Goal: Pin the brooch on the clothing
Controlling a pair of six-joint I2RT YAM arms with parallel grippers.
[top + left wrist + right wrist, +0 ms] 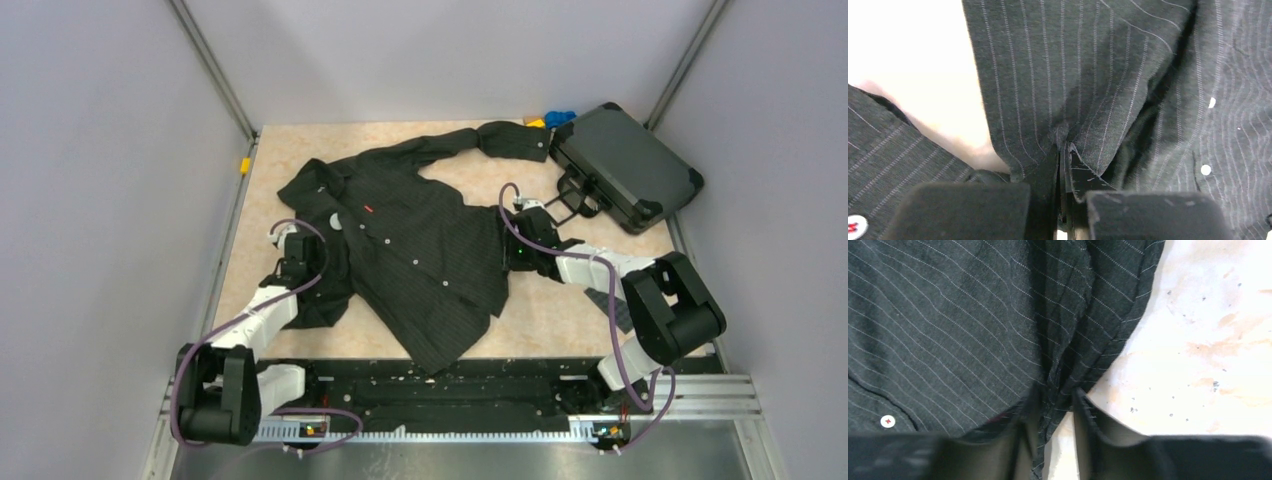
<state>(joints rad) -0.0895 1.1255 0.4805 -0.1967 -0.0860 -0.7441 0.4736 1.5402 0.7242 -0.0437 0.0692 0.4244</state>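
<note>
Both sides of the shirt, mid table, are taken: left gripper clamped tight on a fold, right gripper half closed round the hem, hold uncertain. Pull unevenly and you flick off the brooch lying near the collar.

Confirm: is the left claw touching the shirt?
Touching. Left wrist view shows the left claw shut on a pinched fold of the shirt, cloth puckering at its tips.

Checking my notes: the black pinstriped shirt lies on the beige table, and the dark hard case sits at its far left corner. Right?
No: the black pinstriped shirt lies on the beige table, but the dark hard case sits at its far right corner, per the top view.
</note>
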